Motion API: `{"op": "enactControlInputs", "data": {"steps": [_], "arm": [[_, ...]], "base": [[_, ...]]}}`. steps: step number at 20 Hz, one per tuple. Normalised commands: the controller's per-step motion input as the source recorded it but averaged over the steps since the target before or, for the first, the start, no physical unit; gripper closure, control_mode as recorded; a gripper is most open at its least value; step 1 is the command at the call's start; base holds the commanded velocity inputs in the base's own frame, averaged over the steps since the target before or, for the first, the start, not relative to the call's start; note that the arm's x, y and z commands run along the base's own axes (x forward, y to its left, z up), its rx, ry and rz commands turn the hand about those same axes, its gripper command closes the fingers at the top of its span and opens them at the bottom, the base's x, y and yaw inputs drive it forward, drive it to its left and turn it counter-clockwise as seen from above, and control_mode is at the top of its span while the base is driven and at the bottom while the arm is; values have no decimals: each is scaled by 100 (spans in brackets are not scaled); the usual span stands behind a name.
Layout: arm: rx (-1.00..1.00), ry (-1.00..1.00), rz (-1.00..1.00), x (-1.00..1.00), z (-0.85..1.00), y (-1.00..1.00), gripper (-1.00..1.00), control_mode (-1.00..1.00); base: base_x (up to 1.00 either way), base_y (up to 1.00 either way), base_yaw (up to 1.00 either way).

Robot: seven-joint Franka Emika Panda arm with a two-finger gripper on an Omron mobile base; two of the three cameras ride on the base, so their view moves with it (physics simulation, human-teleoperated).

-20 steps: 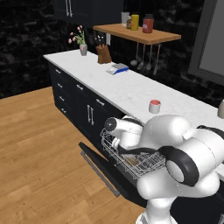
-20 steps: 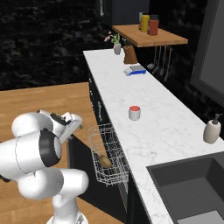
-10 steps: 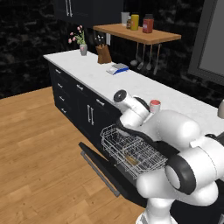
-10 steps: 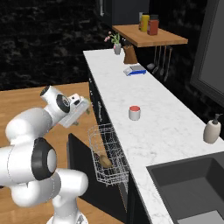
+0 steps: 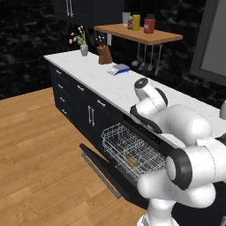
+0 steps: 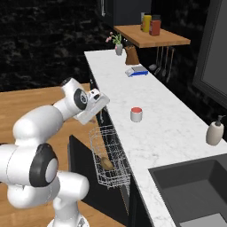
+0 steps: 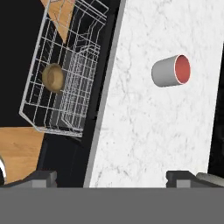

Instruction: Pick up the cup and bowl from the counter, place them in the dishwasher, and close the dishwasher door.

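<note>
The white cup (image 6: 136, 114) with a red inside stands upright on the white marble counter (image 6: 133, 84); the hand view shows the cup (image 7: 170, 71) at upper right. The tan bowl (image 7: 53, 78) lies in the white wire rack (image 7: 65, 70) pulled out of the dishwasher (image 6: 116, 177); the bowl (image 6: 106, 164) (image 5: 132, 161) also sits in the rack in both base views. The black dishwasher door (image 5: 106, 172) hangs open, dropped down. My gripper (image 7: 111, 179) (image 6: 95, 111) hovers above the counter's front edge, left of the cup, open and holding nothing.
A beige soap bottle (image 6: 215, 133) stands by the dark sink (image 6: 195, 190) at the right. A knife block (image 6: 131, 56), a blue-and-white item (image 6: 136, 71) and a flower vase (image 6: 119, 49) sit at the counter's far end. A wooden shelf (image 6: 150, 37) with jars hangs above.
My arm has risen from the dishwasher rack up to the counter's edge, jaws still wide. The bowl stays in the rack; the cup has not moved.
</note>
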Motion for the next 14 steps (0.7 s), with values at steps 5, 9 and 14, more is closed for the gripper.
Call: {"op": "enactControlInputs", "data": {"steps": [5,9,14], "arm": [[9,3,0,0,0,-50,-100,-100],[19,2,0,33,0,-78,-100,-100],[10,2,0,90,-3,-33,-100,-100]], "base": [[0,0,0],[0,0,0],[0,0,0]]}}
